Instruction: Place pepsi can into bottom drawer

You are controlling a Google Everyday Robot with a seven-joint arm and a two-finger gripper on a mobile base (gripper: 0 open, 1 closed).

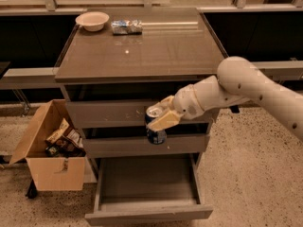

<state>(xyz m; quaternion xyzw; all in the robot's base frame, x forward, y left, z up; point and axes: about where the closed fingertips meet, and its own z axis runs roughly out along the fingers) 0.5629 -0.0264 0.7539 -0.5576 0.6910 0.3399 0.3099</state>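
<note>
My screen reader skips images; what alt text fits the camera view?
The robot's gripper holds a pepsi can in front of the upper drawers, above the open bottom drawer. A bowl and a silver packet sit on the cabinet top.

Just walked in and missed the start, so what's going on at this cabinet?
The robot's arm has its tool shut on the pepsi can, holding it in front of the upper drawer fronts, above the pulled-out bottom drawer. The can is not yet in that drawer. A bowl and a crinkled packet sit at the back of the cabinet top; a cardboard box stands beside it.
</note>
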